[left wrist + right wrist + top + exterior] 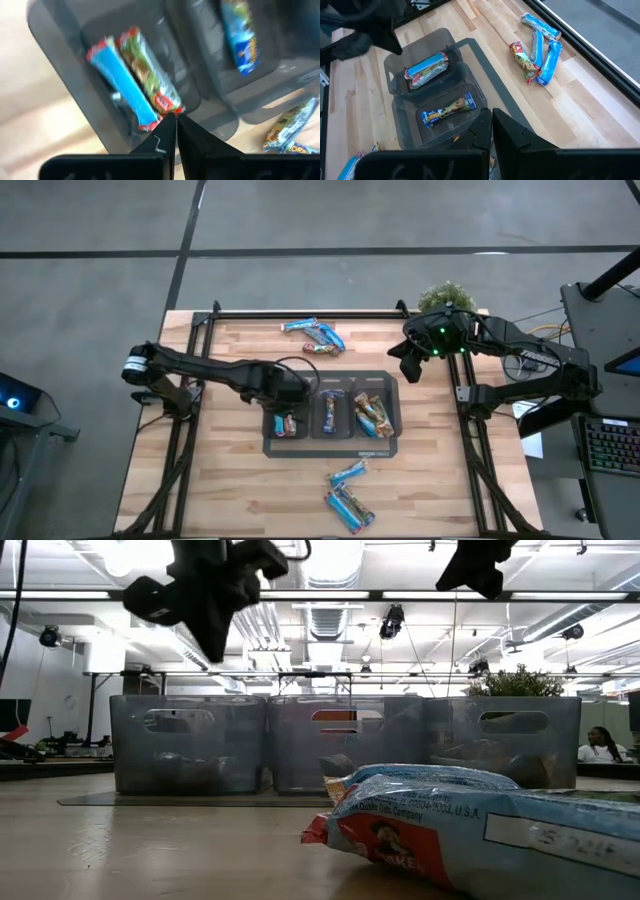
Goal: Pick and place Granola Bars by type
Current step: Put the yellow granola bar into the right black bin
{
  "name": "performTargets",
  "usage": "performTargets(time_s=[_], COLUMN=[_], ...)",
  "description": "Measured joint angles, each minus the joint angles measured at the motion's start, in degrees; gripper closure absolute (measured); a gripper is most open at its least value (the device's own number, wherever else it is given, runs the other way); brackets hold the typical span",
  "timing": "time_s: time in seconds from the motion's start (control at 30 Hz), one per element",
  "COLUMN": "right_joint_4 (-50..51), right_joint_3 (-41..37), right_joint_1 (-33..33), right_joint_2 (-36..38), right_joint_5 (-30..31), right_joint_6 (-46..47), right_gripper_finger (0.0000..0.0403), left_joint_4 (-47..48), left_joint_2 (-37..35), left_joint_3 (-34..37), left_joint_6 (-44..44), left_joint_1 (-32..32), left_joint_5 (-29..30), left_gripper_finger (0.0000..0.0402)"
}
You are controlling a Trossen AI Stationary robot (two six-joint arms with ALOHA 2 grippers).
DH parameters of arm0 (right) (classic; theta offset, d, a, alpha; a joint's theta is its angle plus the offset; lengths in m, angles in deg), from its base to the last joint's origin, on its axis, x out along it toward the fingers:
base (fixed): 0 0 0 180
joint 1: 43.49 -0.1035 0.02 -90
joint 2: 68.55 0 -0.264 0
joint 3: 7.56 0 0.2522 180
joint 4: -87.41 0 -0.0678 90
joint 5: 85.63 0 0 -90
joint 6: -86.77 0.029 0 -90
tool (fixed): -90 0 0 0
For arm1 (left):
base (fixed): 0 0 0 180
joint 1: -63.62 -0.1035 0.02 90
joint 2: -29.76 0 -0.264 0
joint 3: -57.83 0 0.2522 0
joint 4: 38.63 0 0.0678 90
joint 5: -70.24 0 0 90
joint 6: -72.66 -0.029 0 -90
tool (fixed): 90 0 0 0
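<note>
Left gripper [290, 402] fingers together above bin [288, 436] with Granola Bars [135, 80].

Wooden table [230, 490], small green plant [446, 296] at its far edge, keyboard [611, 448] beside it

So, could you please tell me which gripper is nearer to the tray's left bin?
The left. The left gripper hangs shut right above the left bin, which holds two bars. The right gripper, also shut, waits beyond the tray's far right corner.
</note>
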Motion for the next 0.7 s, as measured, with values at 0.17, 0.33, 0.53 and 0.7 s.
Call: performTargets(time_s=[0.17, 0.33, 0.53, 0.7], right_joint_4=[0.0, -0.6, -0.8, -0.8], right_joint_3=[0.0, 0.0, 0.0, 0.0], right_joint_1=[0.0, 0.0, 0.0, 0.0], right_joint_2=[0.0, 0.0, 0.0, 0.0], right_joint_5=[0.0, 0.0, -0.1, -0.2], right_joint_6=[0.0, 0.0, 0.0, 0.0], right_gripper_finger=[0.0394, 0.0394, 0.0394, 0.0394], left_joint_4=[-1.1, -5.9, -12.7, -13.7], left_joint_2=[-3.4, -8.6, -13.7, -17.7], left_joint_3=[-1.1, -0.9, -0.1, 2.6], left_joint_6=[-5.6, -14.0, -30.6, -34.9], left_joint_1=[0.0, 0.0, -0.5, -1.8], left_joint_5=[6.9, 15.7, 21.8, 23.0], left_gripper_finger=[0.0401, 0.0401, 0.0401, 0.0401])
